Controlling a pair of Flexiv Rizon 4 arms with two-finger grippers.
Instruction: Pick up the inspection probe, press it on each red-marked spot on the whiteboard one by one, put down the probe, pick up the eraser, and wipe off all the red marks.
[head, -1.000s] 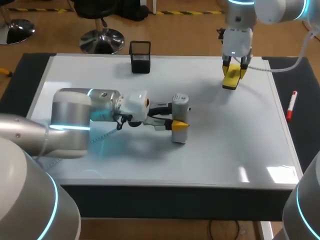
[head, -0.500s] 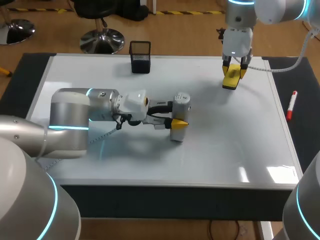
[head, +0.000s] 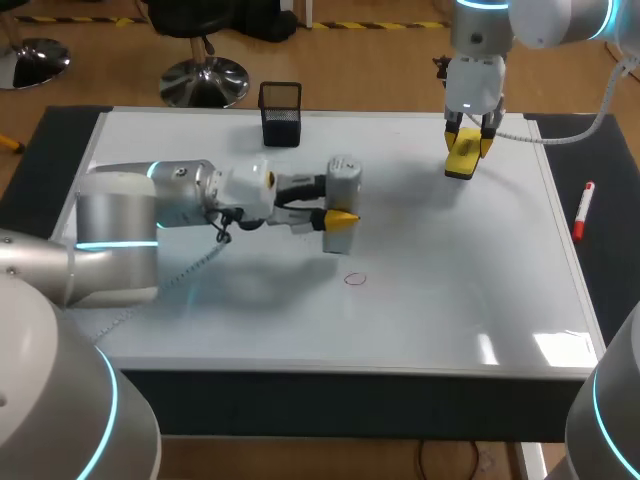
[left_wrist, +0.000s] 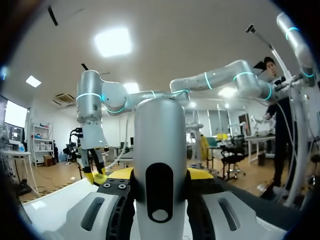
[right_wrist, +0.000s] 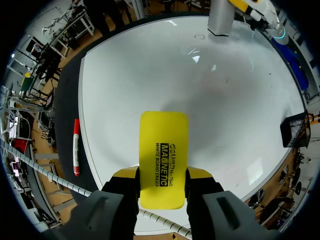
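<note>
Head view first: the left arm comes in from the left, and the left tool (head: 337, 213) is clamped on the inspection probe (head: 343, 178), yellow tips on either side of its grey barrel. The probe stands upright over the middle of the whiteboard (head: 460, 290). One small red mark (head: 355, 279) sits on the board just beside the probe's lower end, clear of it. Over at the far right corner of the board, the right tool (head: 465, 150) points down with the yellow eraser (head: 461, 160) pinched between its fingers; whether the eraser touches the board, I can't tell. A black mesh cup (head: 280, 113) stands at the far edge, and a red-capped marker (head: 583, 210) lies on the dark bench (head: 612, 280) off the board's right side.

Left wrist view: the probe (left_wrist: 160, 145) fills the gap between the fingers, gripped from both sides, and the other arm's tool hangs ahead with the eraser (left_wrist: 98, 177).

Right wrist view: the eraser (right_wrist: 163, 157) is held flat between both fingers, with the board (right_wrist: 240, 95) spread out below. Far ahead are the probe (right_wrist: 220, 18) and the red mark (right_wrist: 199, 36), and the marker (right_wrist: 76, 146) lies beside the board.
</note>
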